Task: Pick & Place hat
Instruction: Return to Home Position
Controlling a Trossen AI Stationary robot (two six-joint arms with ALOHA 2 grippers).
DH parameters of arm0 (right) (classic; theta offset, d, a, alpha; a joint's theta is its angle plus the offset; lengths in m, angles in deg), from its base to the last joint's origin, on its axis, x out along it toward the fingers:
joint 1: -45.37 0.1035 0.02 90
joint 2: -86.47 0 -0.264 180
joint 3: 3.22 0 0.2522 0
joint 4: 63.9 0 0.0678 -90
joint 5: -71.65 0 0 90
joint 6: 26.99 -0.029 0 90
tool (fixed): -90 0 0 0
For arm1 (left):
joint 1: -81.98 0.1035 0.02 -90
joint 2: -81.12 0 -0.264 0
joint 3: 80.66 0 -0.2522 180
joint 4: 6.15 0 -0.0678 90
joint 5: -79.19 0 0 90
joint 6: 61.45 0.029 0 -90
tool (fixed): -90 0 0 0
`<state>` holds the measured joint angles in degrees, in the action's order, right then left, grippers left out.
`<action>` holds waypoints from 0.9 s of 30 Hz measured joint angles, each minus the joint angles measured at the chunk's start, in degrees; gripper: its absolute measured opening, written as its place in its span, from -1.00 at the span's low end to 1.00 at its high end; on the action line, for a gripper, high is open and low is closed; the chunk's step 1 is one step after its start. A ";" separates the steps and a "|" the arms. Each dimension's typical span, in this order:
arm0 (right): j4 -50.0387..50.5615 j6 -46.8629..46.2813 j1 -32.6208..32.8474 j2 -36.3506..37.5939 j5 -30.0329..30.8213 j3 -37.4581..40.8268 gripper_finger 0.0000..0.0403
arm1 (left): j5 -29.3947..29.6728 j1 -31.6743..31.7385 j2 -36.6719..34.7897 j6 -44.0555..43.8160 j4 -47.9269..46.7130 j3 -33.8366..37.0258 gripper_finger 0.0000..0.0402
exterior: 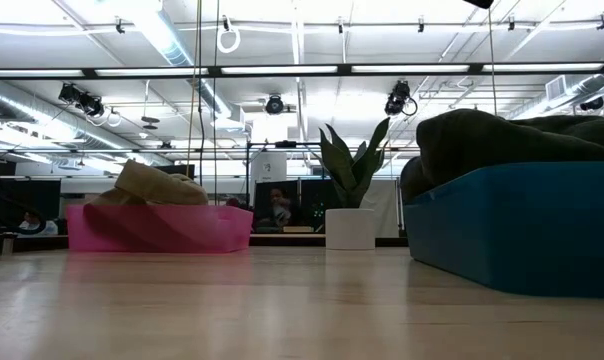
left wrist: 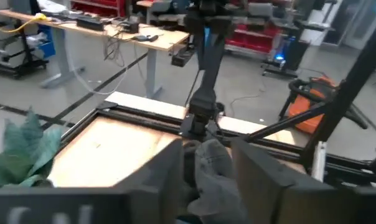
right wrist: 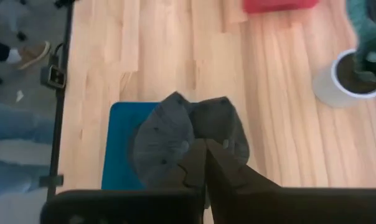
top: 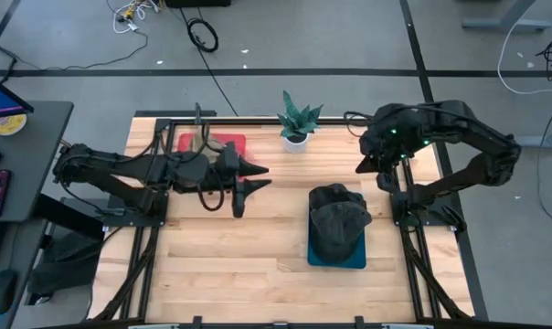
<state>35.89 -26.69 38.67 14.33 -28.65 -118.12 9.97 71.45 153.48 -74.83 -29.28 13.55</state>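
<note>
A dark grey hat (top: 338,217) lies crumpled on a blue tray (top: 335,260) at the table's right middle, and it bulges over the tray's rim (exterior: 512,225) in the low view. My right gripper (right wrist: 205,152) hangs shut in the air above the hat (right wrist: 182,137), clear of it, toward the far right (top: 366,164). My left gripper (top: 253,183) is open at the table's middle. It points about level toward the hat (left wrist: 213,174), which shows beyond its parted fingers (left wrist: 206,168).
A pink tray (top: 228,142) at the far left holds a tan hat (exterior: 157,185). A potted plant (top: 297,123) in a white pot stands at the far edge. Bare wood lies near the front edge. Black frame rails run along both sides of the table.
</note>
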 joint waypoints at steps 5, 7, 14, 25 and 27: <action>0.01 -2.32 -0.02 0.07 0.41 0.04 -0.88 | 0.77 0.09 0.42 -5.65 -0.99 -0.02 -0.66; -0.55 -1.58 -0.02 0.02 0.42 0.04 -0.87 | -1.49 0.30 0.66 -0.66 -3.42 -0.01 -0.78; -3.79 4.91 -0.02 -0.13 0.43 0.07 -0.87 | -16.85 6.69 -3.69 4.36 -5.44 0.00 -0.98; -3.68 3.13 -0.02 -0.13 0.43 0.35 -0.87 | -23.37 11.36 -5.84 11.09 1.02 5.46 -0.99; -3.67 3.15 -0.02 -0.14 0.43 0.78 -0.86 | -25.01 11.81 -5.74 11.07 5.86 8.50 -0.99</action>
<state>32.22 -23.54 38.65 14.19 -28.22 -117.34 -15.04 83.26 147.74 -63.76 -23.42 22.05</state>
